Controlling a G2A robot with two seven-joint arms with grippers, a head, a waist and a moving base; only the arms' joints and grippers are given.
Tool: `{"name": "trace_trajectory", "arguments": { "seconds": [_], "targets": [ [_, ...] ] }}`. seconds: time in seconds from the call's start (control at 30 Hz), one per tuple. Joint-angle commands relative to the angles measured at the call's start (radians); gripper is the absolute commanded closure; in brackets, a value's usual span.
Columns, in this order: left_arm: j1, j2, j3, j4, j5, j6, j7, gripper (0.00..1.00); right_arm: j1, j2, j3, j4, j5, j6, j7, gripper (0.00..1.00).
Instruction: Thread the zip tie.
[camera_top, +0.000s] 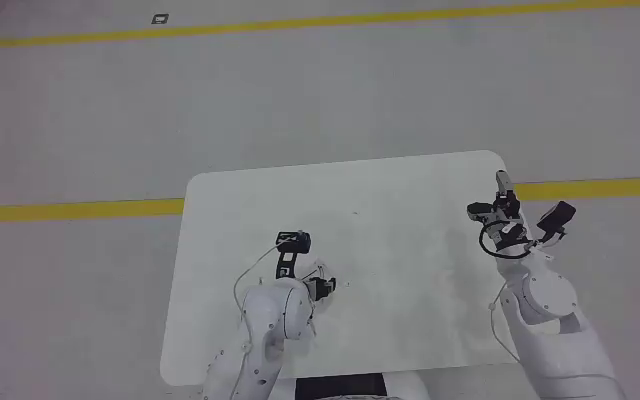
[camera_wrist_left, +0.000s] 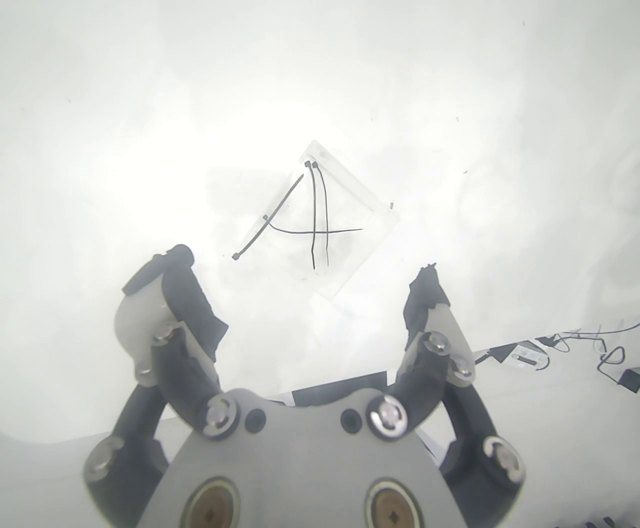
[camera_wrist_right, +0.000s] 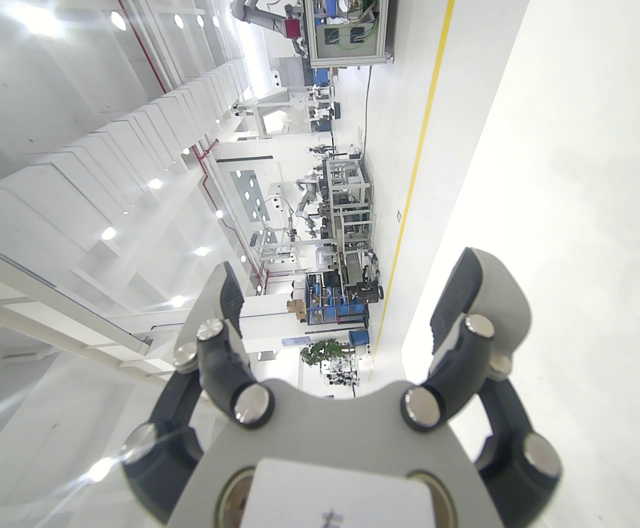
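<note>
Hovering above black zip ties (camera_wrist_left: 312, 220) crossed on clear plate (camera_wrist_left: 372, 202) on surface (camera_wrist_left: 150, 125), left hand (camera_wrist_left: 303, 264) wide open, empty. Also open, empty: right hand (camera_wrist_right: 346, 264), by surface edge. Suggest pinching one tie at a free end, away from crossings, head left exposed.

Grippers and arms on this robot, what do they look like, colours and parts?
The left arm and right arm have smooth white shells, thin cables looping by the wrists. The left gripper has a grey metal plate, black links, silver screws and pale fingers wrapped in ragged black tape. The right gripper has the same plate and links, with light grey fingers and ribbed black pads.
</note>
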Motion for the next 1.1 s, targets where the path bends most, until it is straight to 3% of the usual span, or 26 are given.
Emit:
{"name": "trace_trajectory", "arguments": {
  "seconds": [0.0,0.23,0.37,0.63,0.93,1.07],
  "targets": [
    [0.0,0.0,0.0,0.0,0.0,0.0,0.0,0.0,0.0,0.0,0.0,0.0,0.0,0.0,0.0,0.0],
    [-0.005,0.003,0.0,0.01,0.0,-0.002,0.013,0.0,0.0,0.0,0.0,0.0,0.0,0.0,0.0,0.0],
    [-0.027,0.021,0.014,0.007,0.0,0.0,-0.04,0.0,0.0,0.0,0.0,0.0,0.0,0.0,0.0,0.0],
    [-0.093,0.072,0.056,0.088,0.0,0.0,-0.04,0.0,0.0,0.0,0.0,0.0,0.0,0.0,0.0,0.0],
    [-0.118,0.094,0.086,0.067,0.0,0.0,-0.04,0.0,0.0,0.0,0.0,0.0,0.0,0.0,0.0,0.0],
    [-0.123,0.097,0.097,0.089,0.0,0.0,-0.04,0.0,0.0,0.0,0.0,0.0,0.0,0.0,0.0,0.0]
  ]
}}
